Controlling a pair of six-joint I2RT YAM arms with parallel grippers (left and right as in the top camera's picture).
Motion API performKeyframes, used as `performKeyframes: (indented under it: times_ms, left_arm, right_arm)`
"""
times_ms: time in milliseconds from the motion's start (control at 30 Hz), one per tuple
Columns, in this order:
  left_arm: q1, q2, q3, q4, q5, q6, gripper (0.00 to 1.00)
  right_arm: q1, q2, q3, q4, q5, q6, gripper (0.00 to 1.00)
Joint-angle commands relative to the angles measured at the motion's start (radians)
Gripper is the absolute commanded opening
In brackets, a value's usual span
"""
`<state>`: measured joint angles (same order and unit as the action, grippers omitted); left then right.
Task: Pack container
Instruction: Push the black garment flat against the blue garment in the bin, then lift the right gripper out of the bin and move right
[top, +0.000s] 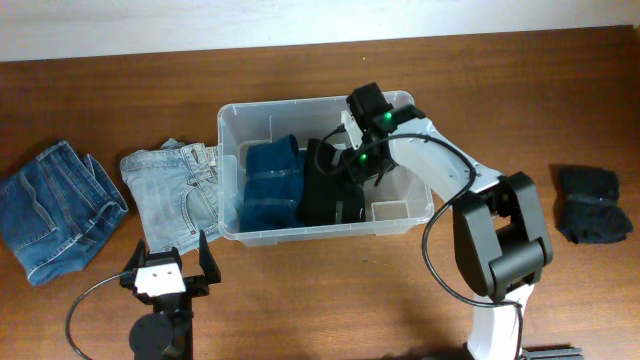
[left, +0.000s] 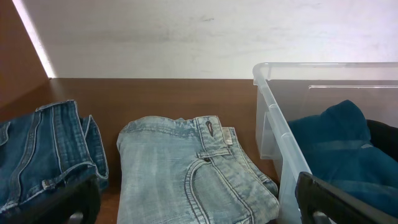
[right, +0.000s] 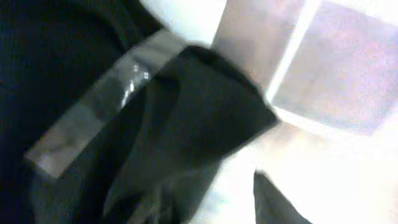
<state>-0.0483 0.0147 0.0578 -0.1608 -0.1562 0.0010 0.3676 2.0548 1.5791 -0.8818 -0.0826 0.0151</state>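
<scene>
The clear container (top: 228, 118) stands at mid-table, its near wall (left: 281, 143) at the right of the left wrist view. Inside it, a folded dark blue garment (top: 270, 185) (left: 336, 134) stands next to a folded black garment (top: 325, 190) (right: 186, 112). My right gripper (top: 358, 160) (right: 230, 186) reaches down into the container at the black garment's top. Its jaws are parted: one finger (right: 280, 202) stands clear of the cloth with a bright gap between. My left gripper (top: 168, 255) (left: 196, 196) hovers wide open near the table's front edge, facing the light jeans, with nothing in it.
Folded light blue jeans (top: 175, 190) (left: 186, 168) lie just left of the container. Darker blue jeans (top: 55, 210) (left: 43, 149) lie further left. A black folded garment (top: 592, 205) rests at the far right. A pale moulded recess (top: 400, 210) shows on the container's base.
</scene>
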Motion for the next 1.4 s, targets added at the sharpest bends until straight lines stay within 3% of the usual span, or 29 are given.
performKeyframes:
  times_ms: [0, 67, 167, 233, 300, 333, 433, 700, 967, 1133, 1367]
  left_arm:
    - [0.005, -0.009, -0.01, 0.003, 0.003, 0.015, 0.99]
    - [0.005, -0.009, -0.01, 0.003, 0.003, 0.015, 0.99]
    - [0.005, -0.009, -0.01, 0.003, 0.003, 0.015, 0.99]
    - [0.005, -0.009, -0.01, 0.003, 0.003, 0.015, 0.99]
    - [0.005, -0.009, -0.01, 0.003, 0.003, 0.015, 0.99]
    - [0.005, -0.009, -0.01, 0.003, 0.003, 0.015, 0.99]
    - [0.005, -0.009, -0.01, 0.003, 0.003, 0.015, 0.99]
    - [0.005, -0.009, -0.01, 0.003, 0.003, 0.015, 0.99]
    - [0.005, -0.009, -0.01, 0.003, 0.003, 0.015, 0.99]
    - [0.005, -0.009, -0.01, 0.003, 0.003, 0.015, 1.0]
    - [0.005, -0.009, -0.01, 0.003, 0.003, 0.015, 0.99]
  right_arm:
    - [0.012, -0.028, 0.149, -0.063, 0.035, -0.006, 0.49]
    - [0.013, -0.031, 0.218, -0.119, 0.035, 0.022, 0.54]
    - [0.014, -0.031, 0.278, -0.18, 0.027, 0.073, 0.55]
    - [0.019, -0.031, 0.283, -0.21, 0.0, 0.1, 0.45]
    - [0.029, -0.026, 0.273, -0.23, -0.038, 0.103, 0.2]
    - [0.038, -0.024, 0.266, -0.234, -0.056, 0.103, 0.13]
    - [0.077, -0.011, 0.238, -0.23, -0.083, 0.103, 0.04]
    - [0.182, 0.013, 0.085, -0.095, -0.063, 0.137, 0.04]
    - [0.166, 0.013, -0.035, 0.038, -0.065, 0.158, 0.09]
    - [0.147, -0.019, 0.077, -0.063, -0.074, 0.131, 0.12]
    - [0.115, -0.092, 0.371, -0.261, -0.079, 0.121, 0.25]
